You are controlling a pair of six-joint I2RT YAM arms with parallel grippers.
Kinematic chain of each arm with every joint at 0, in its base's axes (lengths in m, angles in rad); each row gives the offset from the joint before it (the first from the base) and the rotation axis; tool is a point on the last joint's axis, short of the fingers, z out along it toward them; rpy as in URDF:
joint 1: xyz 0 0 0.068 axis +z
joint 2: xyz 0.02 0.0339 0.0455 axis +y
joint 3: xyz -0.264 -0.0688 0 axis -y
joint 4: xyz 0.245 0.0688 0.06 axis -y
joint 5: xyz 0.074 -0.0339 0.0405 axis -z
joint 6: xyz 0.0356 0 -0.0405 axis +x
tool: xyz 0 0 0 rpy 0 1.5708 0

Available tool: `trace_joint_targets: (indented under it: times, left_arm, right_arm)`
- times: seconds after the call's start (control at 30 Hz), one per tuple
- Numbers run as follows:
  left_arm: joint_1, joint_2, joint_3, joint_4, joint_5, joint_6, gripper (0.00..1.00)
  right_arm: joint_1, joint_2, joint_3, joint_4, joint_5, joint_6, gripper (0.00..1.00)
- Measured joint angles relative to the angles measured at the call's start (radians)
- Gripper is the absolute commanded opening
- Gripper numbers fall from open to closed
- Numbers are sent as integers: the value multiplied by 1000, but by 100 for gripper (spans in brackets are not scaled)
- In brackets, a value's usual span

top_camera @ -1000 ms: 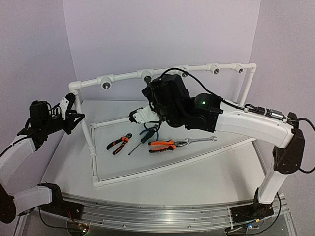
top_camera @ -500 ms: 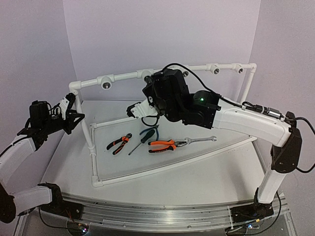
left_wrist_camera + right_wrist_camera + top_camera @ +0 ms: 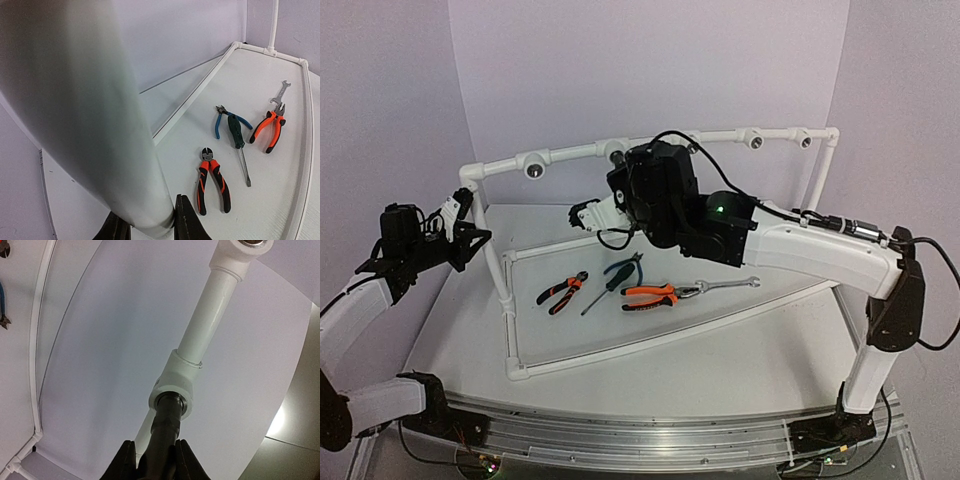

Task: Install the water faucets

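A dark water faucet (image 3: 168,422) sits with its end in a round socket fitting (image 3: 176,381) on the white pipe's top rail (image 3: 570,153). My right gripper (image 3: 155,446) is shut on the faucet's body, just below that socket. In the top view the right wrist (image 3: 660,195) is held just off the rail and hides all but the upper end of the faucet. My left gripper (image 3: 150,227) is shut on the frame's left upright pipe (image 3: 100,125), holding it at mid height (image 3: 483,238).
Inside the pipe frame on the table lie orange-and-black cutters (image 3: 562,291), a green-handled screwdriver (image 3: 610,281), blue-handled pliers (image 3: 220,122), orange pliers (image 3: 650,296) and a wrench (image 3: 725,286). More open sockets (image 3: 756,142) line the rail to the right.
My right gripper's jaws have closed on the faucet, and the wrist has turned, its white side part swinging up and to the left. The left arm has not moved.
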Motion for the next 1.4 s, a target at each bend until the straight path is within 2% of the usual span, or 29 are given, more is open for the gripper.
trace_joint_targets:
  times: [0.17, 0.27, 0.4, 0.6, 0.83, 1.07, 1.2, 1.4]
  left_arm:
    - [0, 0, -1, 0, 0, 0, 0]
    - [0, -1, -1, 0, 2, 1, 0]
    - [0, -5, -7, 8, 4, 7, 0]
    - [0, -6, -8, 8, 8, 15, 0]
    - [0, -12, -14, 9, 12, 17, 0]
    - [0, -15, -16, 10, 14, 18, 0]
    - [1, -18, -21, 18, 14, 18, 0]
    - [1, -18, -21, 18, 13, 18, 0]
  right_arm:
    - [5, 0, -59, 127, 34, 75, 3]
    - [12, 4, -107, 247, 76, 191, 1]
    - [20, 24, -128, 345, 139, 417, 0]
    - [24, 23, -175, 440, 152, 810, 0]
    - [24, -8, -230, 485, 116, 1313, 0]
    - [17, -28, -262, 497, 75, 1749, 0]
    - [14, -30, -265, 498, 61, 1924, 0]
    - [14, -30, -265, 497, 58, 2044, 0]
